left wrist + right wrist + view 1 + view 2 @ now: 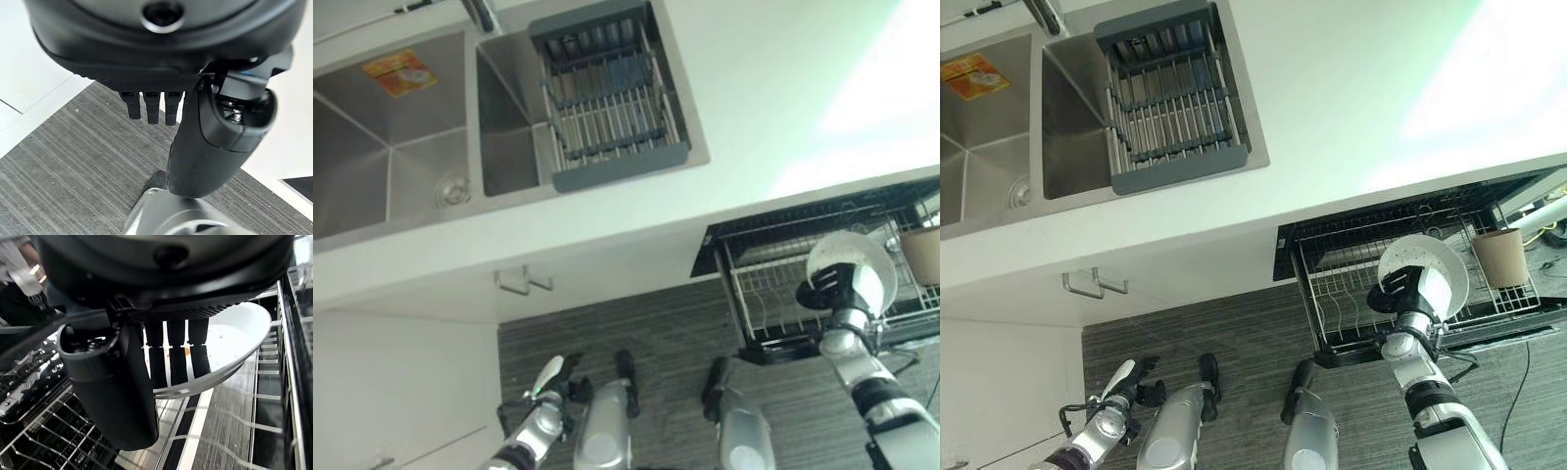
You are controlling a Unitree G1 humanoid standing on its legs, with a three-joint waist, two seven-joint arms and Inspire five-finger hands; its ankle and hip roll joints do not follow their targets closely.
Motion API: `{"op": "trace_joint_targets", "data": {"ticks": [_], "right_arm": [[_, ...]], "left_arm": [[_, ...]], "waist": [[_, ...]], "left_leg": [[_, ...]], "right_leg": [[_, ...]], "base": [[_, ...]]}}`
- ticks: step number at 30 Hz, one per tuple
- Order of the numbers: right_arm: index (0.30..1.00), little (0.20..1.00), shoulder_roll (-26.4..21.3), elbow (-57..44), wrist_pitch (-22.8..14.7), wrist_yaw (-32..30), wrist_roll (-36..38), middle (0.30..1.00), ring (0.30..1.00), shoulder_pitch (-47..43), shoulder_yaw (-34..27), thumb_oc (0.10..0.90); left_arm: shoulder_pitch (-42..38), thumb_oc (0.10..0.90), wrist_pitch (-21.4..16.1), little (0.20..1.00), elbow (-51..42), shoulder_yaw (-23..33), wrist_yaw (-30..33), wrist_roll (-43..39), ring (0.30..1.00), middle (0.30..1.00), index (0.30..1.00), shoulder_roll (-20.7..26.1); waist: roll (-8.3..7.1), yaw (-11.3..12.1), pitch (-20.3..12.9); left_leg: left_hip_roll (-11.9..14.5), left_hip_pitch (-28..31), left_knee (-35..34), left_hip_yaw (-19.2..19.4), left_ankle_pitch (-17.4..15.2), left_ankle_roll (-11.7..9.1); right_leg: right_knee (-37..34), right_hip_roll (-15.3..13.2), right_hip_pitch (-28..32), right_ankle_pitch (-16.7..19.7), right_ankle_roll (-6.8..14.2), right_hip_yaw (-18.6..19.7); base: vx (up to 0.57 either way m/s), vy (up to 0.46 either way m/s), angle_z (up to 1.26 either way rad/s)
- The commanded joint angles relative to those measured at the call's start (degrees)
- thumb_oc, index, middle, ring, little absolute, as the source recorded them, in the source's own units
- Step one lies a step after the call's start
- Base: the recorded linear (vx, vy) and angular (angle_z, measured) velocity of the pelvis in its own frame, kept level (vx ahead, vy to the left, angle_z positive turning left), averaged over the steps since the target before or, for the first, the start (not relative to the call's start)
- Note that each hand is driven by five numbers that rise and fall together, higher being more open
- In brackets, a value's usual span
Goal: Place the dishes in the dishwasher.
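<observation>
Seen from my head, my right hand [1408, 291] grips a round white ceramic plate [1438, 266] on edge above the pulled-out black wire dishwasher rack [1332, 284]; at my right wrist, fingers [177, 363] curl across its speckled face, while my left hand [205, 132], straight-fingered, hangs low.

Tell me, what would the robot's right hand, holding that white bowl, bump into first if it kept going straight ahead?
Probably the black wire dishwasher rack; the right hand holds the white bowl right above it.

White counter [773, 88] with double steel sink [391, 147] — grey striped floor [656, 333] below
</observation>
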Motion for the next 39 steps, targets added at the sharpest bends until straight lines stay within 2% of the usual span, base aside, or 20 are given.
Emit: {"op": "trace_joint_targets", "data": {"ticks": [1,7,16,17,18,19,20,24,29,30,32,33,35,39], "right_arm": [[0.3,0.3,-2.5,-1.32,-4.39,-2.27,0.36,0.3,0.3,-7.3,1.63,0.4],[0.3,0.3,0.58,-1.75,-2.74,-0.64,2.03,0.3,0.3,-11.32,5.02,0.4],[0.3,0.3,3.44,-0.36,-1.82,-1.09,4.65,0.3,0.3,-13.14,5.13,0.4],[0.498,0.498,4.48,-0.29,0.9,-1.55,5.19,0.498,0.498,-13.22,4.97,0.532],[0.585,0.585,4.76,-0.29,1.7,-1.98,5.15,0.585,0.585,-12.99,4.98,0.59],[0.592,0.592,5.01,-0.26,2.99,-2.57,5.45,0.592,0.592,-12.73,5.01,0.595],[0.9,0.9,5.24,0.05,4.35,-3.92,6.43,0.9,0.9,-12.12,4.94,0.8],[0.9,0.9,5.44,1.87,4.39,-5.98,9.47,0.9,0.9,-9.83,3.44,0.8],[0.9,0.9,5.72,2.83,1.94,-8.95,15.07,0.9,0.9,-9.73,0.91,0.8],[0.9,0.9,6.37,2.61,0.0,-10.49,21.08,0.9,0.9,-9.46,-0.79,0.8],[0.9,0.9,6.98,2.16,-1.5,-11.12,24.63,0.9,0.9,-8.8,-2.34,0.8],[0.9,0.9,7.68,1.91,-4.43,-11.88,28.8,0.9,0.9,-8.1,-3.4,0.8],[0.9,0.9,9.19,1.09,-8.27,-12.27,32.17,0.9,0.9,-7.31,-4.92,0.8],[0.9,0.9,12.02,-3.17,-14.82,-14.31,33.05,0.9,0.9,-6.33,-6.47,0.8]], "left_arm": [[2.41,0.8,-1.01,0.9,-0.99,-2.93,0.43,-2.02,0.9,0.9,0.9,0.79],[0.68,0.8,-0.31,0.9,-2.27,-3.88,0.53,-1.96,0.9,0.9,0.9,0.22],[-0.3,0.8,-0.26,0.9,-3.29,-4.58,0.16,-3.08,0.9,0.9,0.9,-0.39],[-0.3,0.8,-0.18,0.9,-3.45,-4.63,0.28,-3.29,0.9,0.9,0.9,-0.45],[-0.33,0.8,-0.16,0.9,-3.41,-4.57,0.35,-3.16,0.9,0.9,0.9,-0.6],[-0.37,0.8,-0.12,0.9,-3.49,-4.61,0.48,-3.14,0.9,0.9,0.9,-0.71],[-0.39,0.8,0.05,0.9,-3.71,-4.77,0.73,-3.38,0.9,0.9,0.9,-0.81],[-0.48,0.8,0.39,0.9,-3.4,-4.66,1.26,-4.91,0.9,0.9,0.9,-1.43],[-0.95,0.8,0.25,0.9,-2.79,-4.59,1.34,-4.11,0.9,0.9,0.9,-1.59],[-1.12,0.8,0.87,0.9,-2.78,-4.79,1.84,-4.67,0.9,0.9,0.9,-1.92],[-1.08,0.8,1.19,0.9,-2.75,-4.81,2.05,-5.39,0.9,0.9,0.9,-2.01],[-1.09,0.8,1.41,0.9,-2.51,-4.82,2.25,-5.91,0.9,0.9,0.9,-2.25],[-1.01,0.8,1.83,0.9,-2.35,-4.98,2.66,-6.49,0.9,0.9,0.9,-2.68],[-0.98,0.8,2.13,0.9,-1.19,-5.35,3.3,-7.0,0.9,0.9,0.9,-3.32]], "waist": [[-1.18,1.56,-1.28],[-0.14,2.16,0.19],[1.15,2.7,0.57],[1.28,2.64,0.57],[1.25,2.6,0.57],[1.23,2.56,0.57],[1.19,2.51,0.57],[1.06,2.18,0.57],[0.92,1.89,0.57],[0.83,1.53,0.57],[0.82,1.17,0.57],[0.87,0.86,0.57],[0.94,0.38,0.57],[0.99,-0.75,0.57]], "left_leg": [[-2.78,-1.37,4.71,-6.2,-7.41,-0.06],[-3.43,-3.04,4.71,-6.46,-6.84,-0.05],[-3.69,-5.36,4.71,-6.06,-6.46,-0.06],[-3.76,-5.68,4.71,-6.0,-6.52,-0.06],[-3.75,-5.71,4.71,-5.93,-6.51,-0.06],[-3.71,-5.78,4.71,-5.86,-6.53,-0.08],[-3.65,-5.91,4.71,-5.76,-6.53,-0.08],[-3.31,-6.32,4.71,-5.7,-6.47,-0.07],[-3.13,-6.1,4.71,-5.4,-6.56,0.0],[-3.03,-5.85,4.71,-5.15,-6.6,-0.03],[-2.92,-5.56,4.71,-4.96,-6.69,-0.1],[-2.78,-5.29,4.71,-4.74,-6.69,-0.15],[-2.67,-4.81,4.71,-4.37,-6.79,-0.16],[-2.5,-3.05,4.71,-3.73,-7.08,-0.11]], "right_leg": [[1.35,0.61,0.83,-4.91,4.62,3.22],[1.35,0.49,-0.73,-4.25,4.43,2.97],[1.35,0.2,-3.04,-3.49,4.26,2.2],[1.35,0.47,-3.39,-3.52,4.18,2.31],[1.35,0.49,-3.41,-3.54,4.15,2.35],[1.35,0.52,-3.49,-3.55,4.15,2.39],[1.35,0.56,-3.64,-3.53,4.16,2.45],[1.35,0.76,-4.16,-3.35,4.07,2.56],[1.35,1.04,-4.41,-3.16,4.07,2.93],[1.35,1.28,-4.37,-3.22,4.02,3.28],[1.35,1.39,-4.23,-3.29,4.02,3.47],[1.35,1.51,-4.05,-3.34,3.94,3.62],[1.35,1.68,-3.65,-3.6,3.78,3.97],[1.35,2.1,-2.12,-4.12,3.44,4.67]], "base": [[-0.06,0.026,0.11],[-0.03,0.042,0.09],[-0.01,0.029,0.03],[0.0,0.042,0.03],[0.01,0.042,0.01],[0.0,0.0,0.0],[0.0,0.0,0.0],[0.0,0.0,0.0],[0.0,0.0,0.0],[0.0,0.0,0.0],[0.0,0.0,0.0],[0.01,0.036,-0.02],[0.02,0.044,-0.05],[0.01,0.03,-0.12]]}}
